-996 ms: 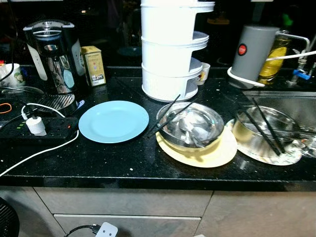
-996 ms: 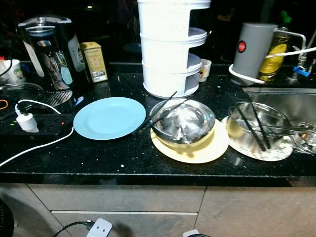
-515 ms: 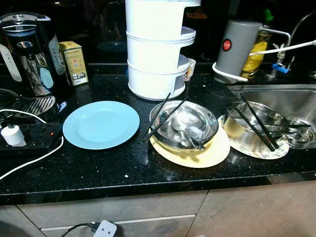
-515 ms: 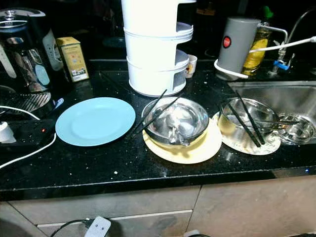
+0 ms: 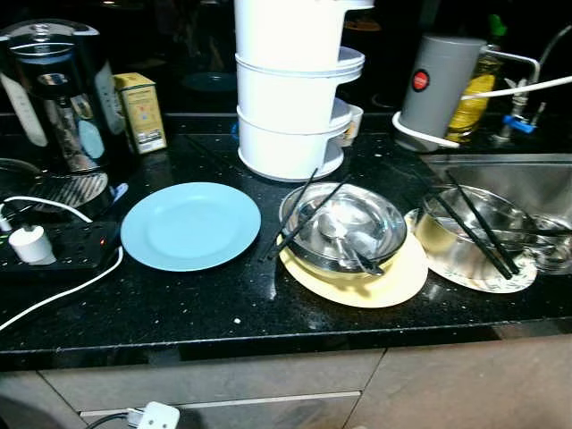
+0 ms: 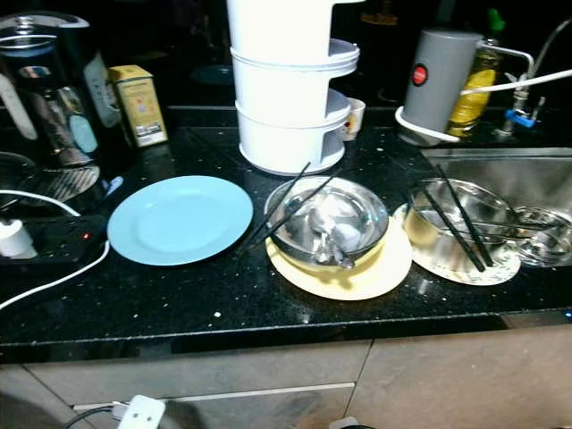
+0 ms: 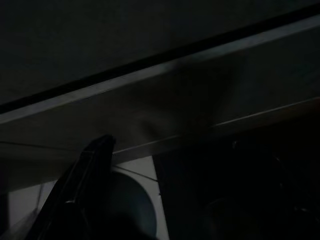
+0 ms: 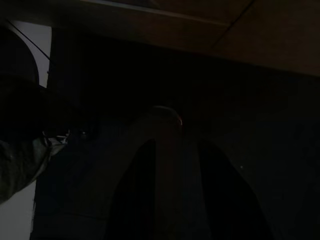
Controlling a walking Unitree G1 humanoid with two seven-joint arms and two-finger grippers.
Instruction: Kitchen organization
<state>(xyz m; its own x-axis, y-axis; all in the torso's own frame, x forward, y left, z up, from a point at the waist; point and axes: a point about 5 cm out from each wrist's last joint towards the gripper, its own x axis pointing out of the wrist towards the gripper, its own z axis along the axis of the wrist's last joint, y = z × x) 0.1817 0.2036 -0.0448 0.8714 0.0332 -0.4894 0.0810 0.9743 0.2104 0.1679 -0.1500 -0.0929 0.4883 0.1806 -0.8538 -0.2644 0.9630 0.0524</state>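
Observation:
A light blue plate (image 5: 190, 225) lies flat on the black counter (image 5: 268, 308). Right of it a steel bowl (image 5: 344, 228) holding a spoon sits on a yellow plate (image 5: 393, 286), with black chopsticks (image 5: 299, 214) leaning over its left rim. Further right, a second steel bowl (image 5: 465, 228) with chopsticks (image 5: 478, 231) across it rests on a white plate (image 5: 505, 279) at the sink's edge. My left gripper (image 7: 95, 170) hangs in the dark below the counter. My right gripper (image 8: 175, 150) also hangs low, its fingers apart and empty.
A tall white tiered container (image 5: 290, 89) stands behind the bowls. A grey canister (image 5: 435, 80) and an oil bottle (image 5: 474, 89) stand by the sink (image 5: 527, 179). At left are a coffee machine (image 5: 58, 89), a yellow box (image 5: 141, 112) and a power strip (image 5: 54, 246) with cable.
The whole picture has shifted as my head moved, first left and closer, then slightly back right. Nothing on the counter has moved.

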